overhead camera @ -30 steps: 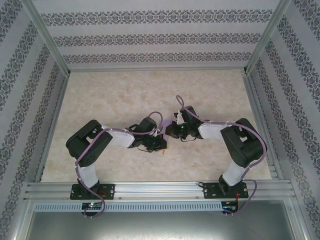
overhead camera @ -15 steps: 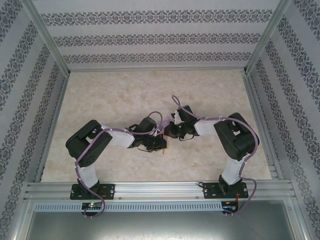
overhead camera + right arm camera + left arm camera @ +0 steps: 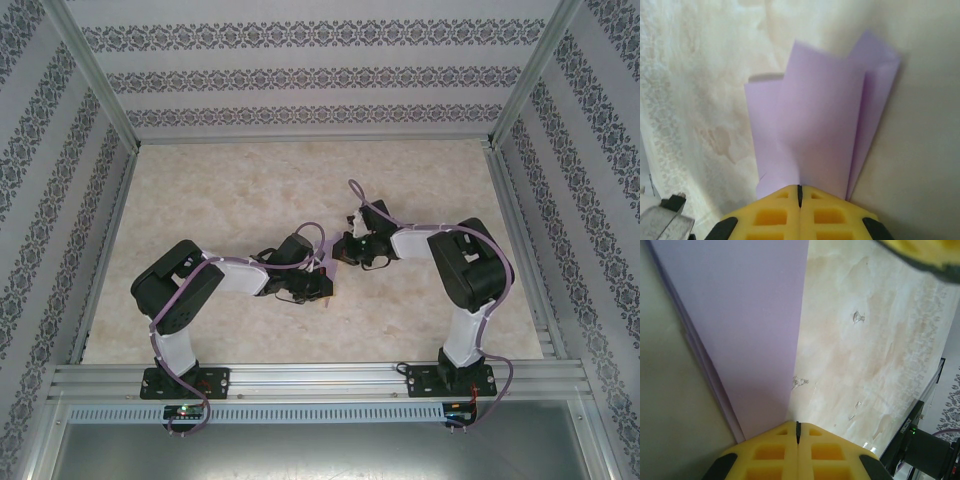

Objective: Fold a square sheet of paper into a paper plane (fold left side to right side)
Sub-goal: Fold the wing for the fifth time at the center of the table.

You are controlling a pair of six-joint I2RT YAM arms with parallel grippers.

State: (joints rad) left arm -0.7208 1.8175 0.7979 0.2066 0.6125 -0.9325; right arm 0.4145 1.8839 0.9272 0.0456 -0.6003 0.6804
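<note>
At mid-tabletop (image 3: 230, 190), right gripper (image 3: 800, 192), shut and sliding over the paper (image 3: 820, 130), has drawn away from the closed left gripper (image 3: 797, 430), likely tightening the fold.

Your table (image 3: 230, 190) shows a beige marbled top with aluminium rails (image 3: 320, 378) along its edges. Note small scuffs (image 3: 858, 317) on the surface. The folded paper (image 3: 815, 125) sits low over it; contact with the top cannot be confirmed.

Arms: my links (image 3: 240, 277) are white, joints black.
Cables: lilac cords (image 3: 312, 230) loop along me.
Claw pads (image 3: 770, 454): yellow, gridded.
</note>
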